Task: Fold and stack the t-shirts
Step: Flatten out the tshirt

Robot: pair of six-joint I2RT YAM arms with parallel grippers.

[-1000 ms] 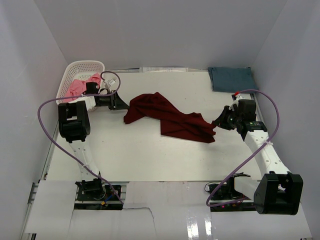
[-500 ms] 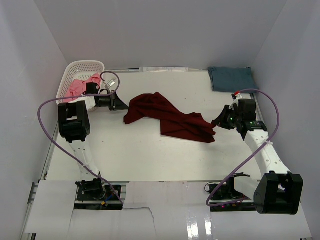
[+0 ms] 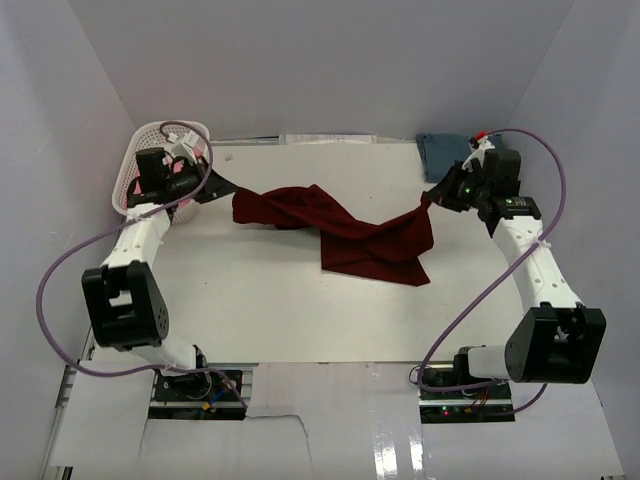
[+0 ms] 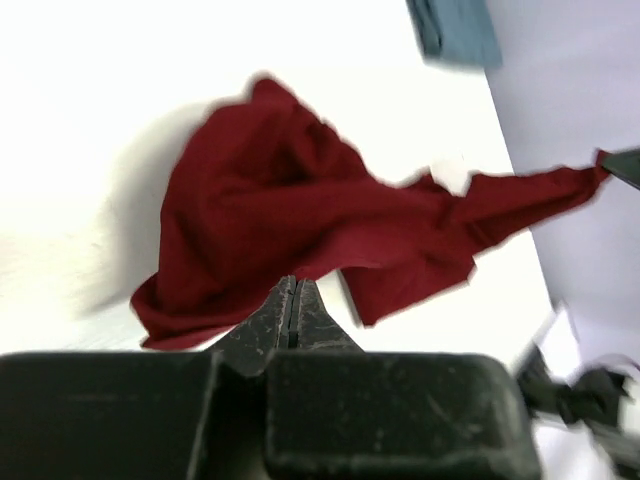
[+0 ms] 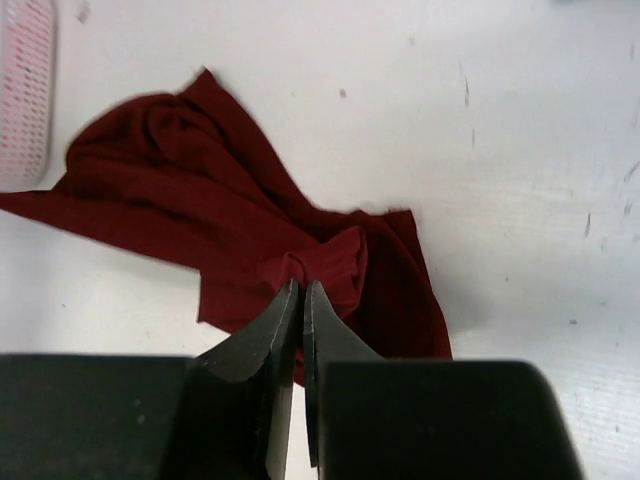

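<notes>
Because the maroon t-shirt (image 3: 345, 238) must open flat before folding, my left claw (image 3: 226, 192) and right claw (image 3: 430, 199) are clenched on its opposite ends. It sags stretched between them over the far half of the table (image 3: 280, 320).

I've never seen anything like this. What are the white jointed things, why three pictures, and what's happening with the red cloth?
They are two robot arms bolted to a table. The wide picture looks down from above; the other two come from a camera on each wrist, so the black shapes at the bottom are part of that arm. A dark maroon t-shirt lies mid-table, one end pinched by the left gripper, the other by the right gripper. A slate-blue t-shirt lies in the far right corner, a white basket in the far left.
</notes>
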